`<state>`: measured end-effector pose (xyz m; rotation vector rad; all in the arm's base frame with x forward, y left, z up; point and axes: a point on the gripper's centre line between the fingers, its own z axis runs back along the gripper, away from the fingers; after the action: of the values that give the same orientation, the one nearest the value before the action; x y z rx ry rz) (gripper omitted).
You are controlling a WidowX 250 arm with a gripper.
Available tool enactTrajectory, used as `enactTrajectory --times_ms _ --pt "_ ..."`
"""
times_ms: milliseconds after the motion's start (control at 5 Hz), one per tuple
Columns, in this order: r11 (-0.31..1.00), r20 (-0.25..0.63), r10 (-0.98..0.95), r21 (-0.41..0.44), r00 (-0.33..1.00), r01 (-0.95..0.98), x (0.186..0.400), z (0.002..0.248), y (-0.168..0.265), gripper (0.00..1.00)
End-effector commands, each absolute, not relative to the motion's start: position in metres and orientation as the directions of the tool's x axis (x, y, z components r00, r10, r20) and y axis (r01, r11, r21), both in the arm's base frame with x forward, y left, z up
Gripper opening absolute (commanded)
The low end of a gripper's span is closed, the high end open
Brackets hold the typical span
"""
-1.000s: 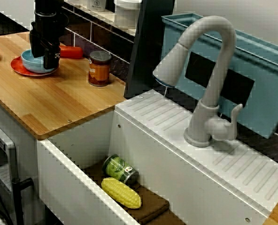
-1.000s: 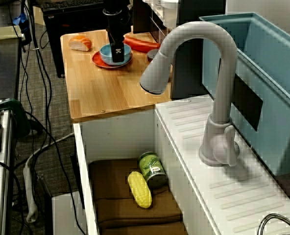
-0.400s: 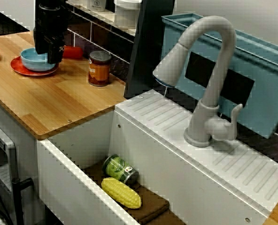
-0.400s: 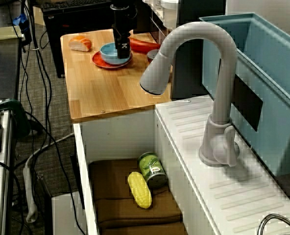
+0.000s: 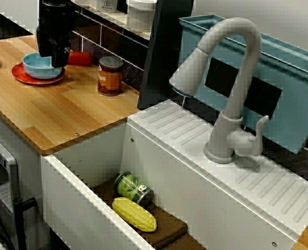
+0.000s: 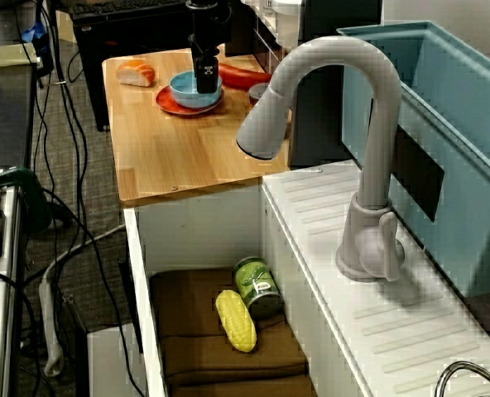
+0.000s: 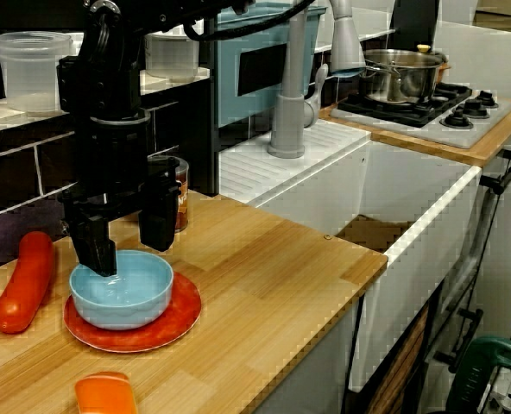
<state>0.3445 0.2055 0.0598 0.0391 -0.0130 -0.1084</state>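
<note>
The pincer hangs spread over the bowl, gripping nothing; the bowl rests unlifted on the plate.

Black gripper; pale blue bowl on a red-orange plate; light, striped wood counter. In the white sink: yellow corn cob, green can, brown cloth.

The gripper hangs with jaws spread. One finger dips at the rim of the light blue bowl on a red plate; a jar stands just behind the other.
</note>
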Motion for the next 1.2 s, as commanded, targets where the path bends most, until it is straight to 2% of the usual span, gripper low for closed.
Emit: enactTrajectory --times_ms 0,600,1000 --pt "0.990 0.059 -0.123 0.071 0.991 0.119 0.341 0.085 0.206 1.00" --pt "0.991 0.026 -0.115 0.078 0.993 0.113 0.350 0.062 0.193 1.00" --pt "0.989 0.019 -0.135 0.061 0.991 0.133 0.346 0.058 0.172 1.00"
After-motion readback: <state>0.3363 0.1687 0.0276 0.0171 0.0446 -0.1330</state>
